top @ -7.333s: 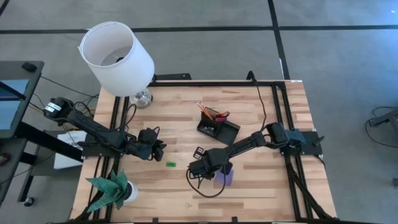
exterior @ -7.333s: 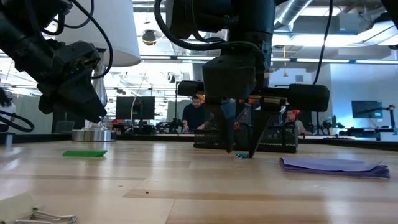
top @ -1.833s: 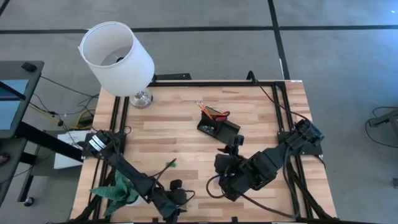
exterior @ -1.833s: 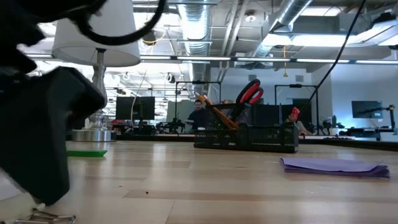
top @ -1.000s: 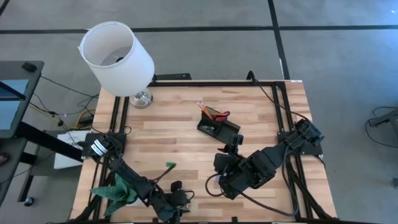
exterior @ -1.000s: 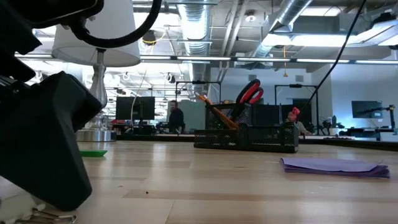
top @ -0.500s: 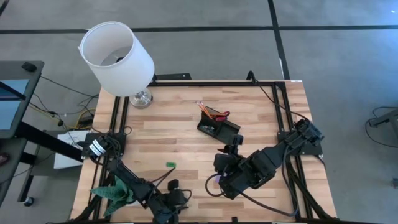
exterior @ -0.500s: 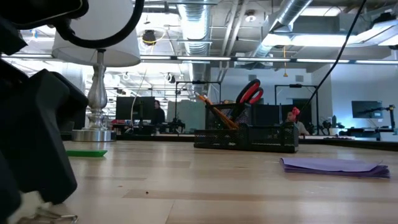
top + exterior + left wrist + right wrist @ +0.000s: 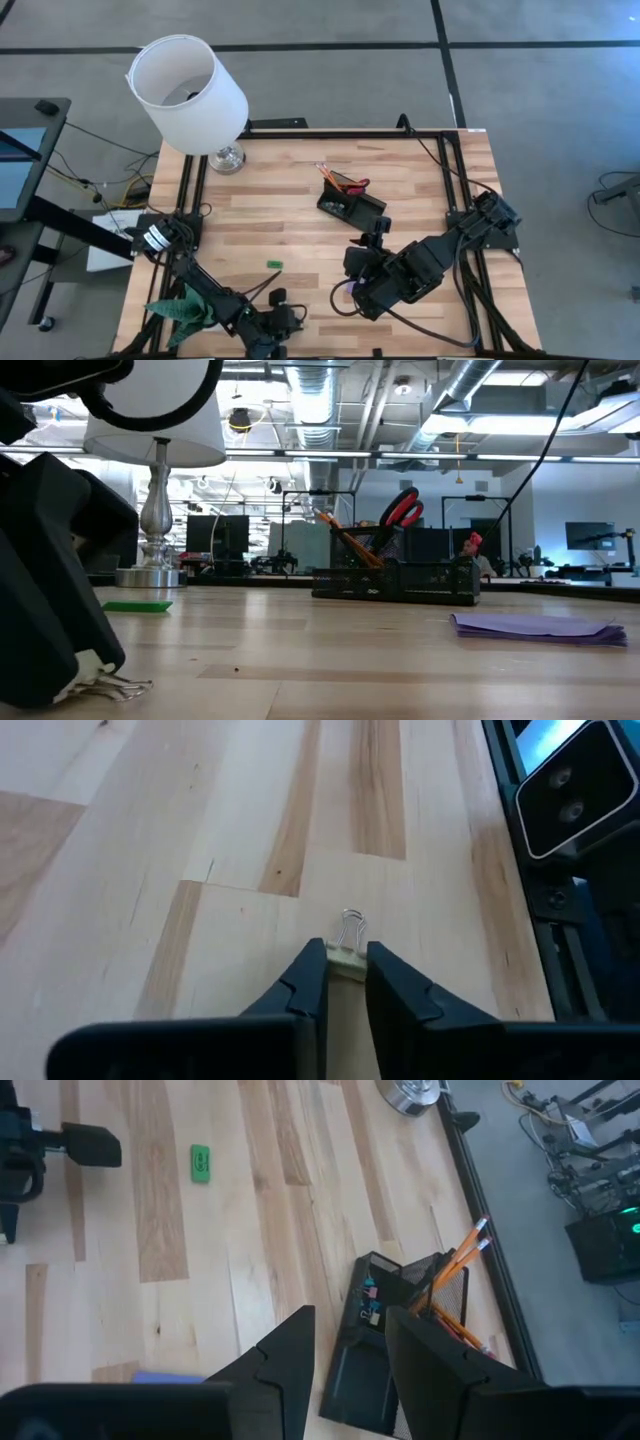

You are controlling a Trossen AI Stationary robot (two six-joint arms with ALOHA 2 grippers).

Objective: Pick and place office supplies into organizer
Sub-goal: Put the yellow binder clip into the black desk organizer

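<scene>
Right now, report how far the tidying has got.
Done: scissors and pencils stand in the organizer. In hand: the left gripper is shut on a binder clip at the table's front edge. Left: the green piece and purple pad lie loose. The right gripper waits open.

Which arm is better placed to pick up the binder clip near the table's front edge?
Left. The left gripper already has its jaws around the binder clip; the right gripper hangs far off.

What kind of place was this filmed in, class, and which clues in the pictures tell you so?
Most likely a robotics lab or open workshop. The low view shows bare ceiling ducts and rows of monitors behind the table, and the high view shows two robot arms mounted on a black frame around the wooden top.
</scene>
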